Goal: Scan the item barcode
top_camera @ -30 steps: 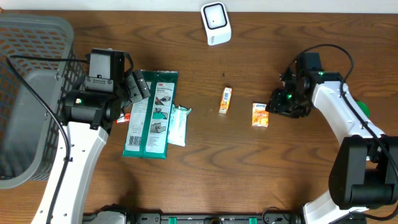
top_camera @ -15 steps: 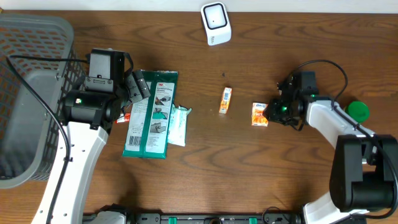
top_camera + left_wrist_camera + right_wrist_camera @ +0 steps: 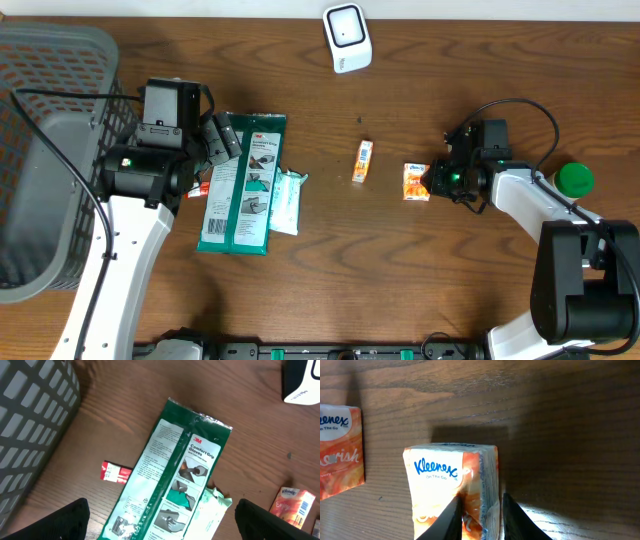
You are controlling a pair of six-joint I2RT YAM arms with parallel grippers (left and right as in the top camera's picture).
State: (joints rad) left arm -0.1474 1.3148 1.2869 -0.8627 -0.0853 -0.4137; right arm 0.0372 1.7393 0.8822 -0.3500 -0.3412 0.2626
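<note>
- Holding my right gripper (image 3: 479,520) jaws part open at the Kleenex pack, right of centre on the dark wood table (image 3: 450,290).
- My left gripper (image 3: 162,517) hangs with jaws spread wide over the green glove packet (image 3: 175,490).
- Grey basket (image 3: 50,80) upper left, white scanner (image 3: 347,38) top centre.

1. A dark brown wood-grain table (image 3: 400,290) fills the overhead view.
2. A pale strip (image 3: 480,6) runs along its far edge.
3. A grey plastic lattice basket (image 3: 60,40) stands at its left end.
4. Even light casts soft shadows.
</note>
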